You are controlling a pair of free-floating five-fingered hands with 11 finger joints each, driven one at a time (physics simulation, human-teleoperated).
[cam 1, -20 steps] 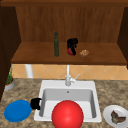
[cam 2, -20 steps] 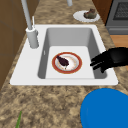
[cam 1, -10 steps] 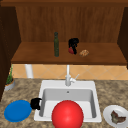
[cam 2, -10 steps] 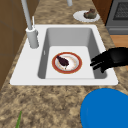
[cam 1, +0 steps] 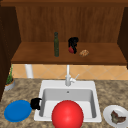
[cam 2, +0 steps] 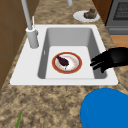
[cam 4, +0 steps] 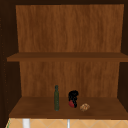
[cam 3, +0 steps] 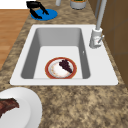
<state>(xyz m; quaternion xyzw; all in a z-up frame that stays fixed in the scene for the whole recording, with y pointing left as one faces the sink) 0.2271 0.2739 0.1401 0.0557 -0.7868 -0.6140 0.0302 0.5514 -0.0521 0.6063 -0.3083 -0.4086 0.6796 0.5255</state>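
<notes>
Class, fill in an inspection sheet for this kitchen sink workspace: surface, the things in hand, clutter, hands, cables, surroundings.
Surface: speckled stone counter around a white sink.
Things in hand: a small red object on the lower shelf, with the right hand's fingers curled over it.
Clutter: red-rimmed plate with dark food in the basin; blue plate; white plate with food; green bottle; brown lump; potted plant; red ball.
Hands: left hand over the sink's front edge, fingers relaxed; right hand on the shelf.
Cables: nothing seen.
Surroundings: wooden cabinet, tap.
</notes>
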